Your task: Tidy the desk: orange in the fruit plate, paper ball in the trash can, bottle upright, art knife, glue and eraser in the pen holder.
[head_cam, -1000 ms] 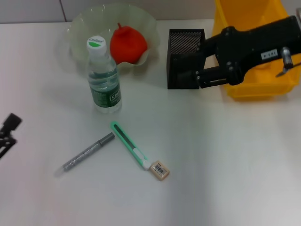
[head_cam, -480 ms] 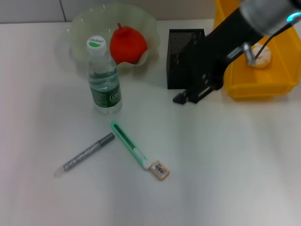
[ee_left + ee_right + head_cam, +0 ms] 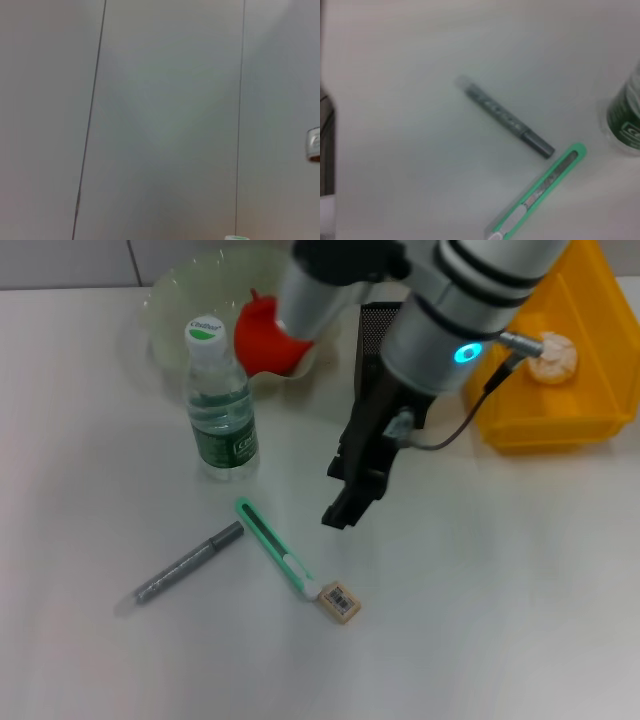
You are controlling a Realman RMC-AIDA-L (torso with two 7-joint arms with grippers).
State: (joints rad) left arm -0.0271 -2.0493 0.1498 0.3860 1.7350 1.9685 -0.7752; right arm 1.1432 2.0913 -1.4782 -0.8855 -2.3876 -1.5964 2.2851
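Green art knife [image 3: 277, 550] flat on table, eraser [image 3: 340, 601] touching its end.

It looked like an office desk: a plain white tabletop [image 3: 500, 620] carried stationery at lower left, a black mesh pen holder [image 3: 372, 325] and a yellow plastic bin [image 3: 545, 425] at upper right, against pale wall panels [image 3: 165, 120].

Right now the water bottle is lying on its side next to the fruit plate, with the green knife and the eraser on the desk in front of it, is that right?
Not quite. The head view shows the water bottle standing upright beside the fruit plate, cap on top. The rest holds: the green knife and the eraser lie on the desk in front of it.
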